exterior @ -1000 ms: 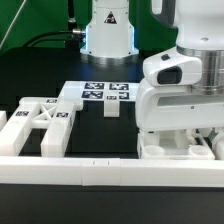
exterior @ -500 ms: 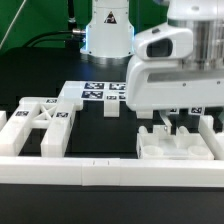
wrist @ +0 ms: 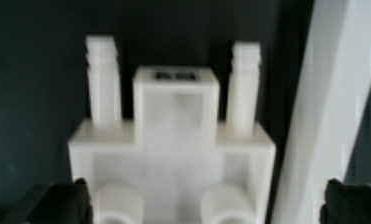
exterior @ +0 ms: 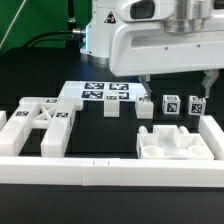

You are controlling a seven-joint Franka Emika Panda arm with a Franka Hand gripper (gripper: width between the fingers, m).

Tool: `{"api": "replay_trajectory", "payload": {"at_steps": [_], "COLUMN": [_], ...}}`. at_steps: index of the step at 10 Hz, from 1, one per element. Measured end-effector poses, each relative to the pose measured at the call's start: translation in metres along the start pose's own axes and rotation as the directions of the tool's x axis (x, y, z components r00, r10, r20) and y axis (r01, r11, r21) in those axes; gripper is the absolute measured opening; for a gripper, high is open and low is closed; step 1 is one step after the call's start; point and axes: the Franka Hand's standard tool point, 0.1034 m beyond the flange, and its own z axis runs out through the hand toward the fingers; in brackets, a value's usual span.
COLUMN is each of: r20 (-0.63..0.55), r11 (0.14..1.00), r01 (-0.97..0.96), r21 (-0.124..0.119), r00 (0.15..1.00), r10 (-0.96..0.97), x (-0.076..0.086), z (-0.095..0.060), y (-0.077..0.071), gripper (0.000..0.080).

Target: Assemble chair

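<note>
A chunky white chair part [exterior: 173, 141] with round sockets lies at the exterior view's right, against the front rail, and nothing holds it. My gripper [exterior: 177, 78] hangs open above it, its dark fingers [exterior: 147, 80] spread wide and clear of the part. In the wrist view the same part [wrist: 173, 140] shows two prongs and a tag, with the gripper [wrist: 203, 205] straddling it without touching. Small tagged cubes [exterior: 170, 105] stand just behind the part. The X-braced frame [exterior: 40, 125] lies at the exterior view's left. A small white block [exterior: 112, 108] stands near the middle.
The marker board [exterior: 100, 93] lies flat behind the middle. A long white border rail [exterior: 110, 172] runs along the front, and another rail piece [exterior: 211, 132] stands at the right of the part. The robot's base [exterior: 105, 35] is at the back.
The gripper has opened, let go of the socketed chair part and risen well above it. The part stays by the front rail.
</note>
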Motion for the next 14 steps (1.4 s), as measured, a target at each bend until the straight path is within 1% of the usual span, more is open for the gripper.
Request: {"api": "replay_trajectory", "payload": {"at_steps": [3,4,5,6,7,8,12,13,14], "r20": [0.0,-0.006,-0.003,0.018,0.034,0.028,0.05,0.143,0.216], "r11": [1.0,1.0,0.998,0.994,0.994,0.994,0.994,0.994,0.992], "r01": [-0.001,-0.02,-0.067,-0.108,-0.11,-0.112,-0.109,-0.112,-0.127], "r21": [0.0,-0.002,-0.002,-0.008,-0.012,-0.015,-0.014,-0.018,-0.026], "r00": [1.0,1.0,0.998,0.994,0.993,0.993,0.993,0.983,0.968], "r10": [0.001,0.02,0.067,0.108,0.111,0.112,0.109,0.113,0.13], "x": [0.0,-0.005,-0.022,-0.042,-0.053,-0.058,-0.058,-0.068,-0.073], "z": [0.001,0.004,0.009,0.016,0.02,0.023,0.024,0.024,0.024], "y": [0.0,0.004,0.008,0.012,0.015,0.016,0.015,0.015,0.02], "gripper": [0.0649,0.0649,0.0649,0.0649,0.0649,0.0649,0.0649,0.0649,0.0649]}}
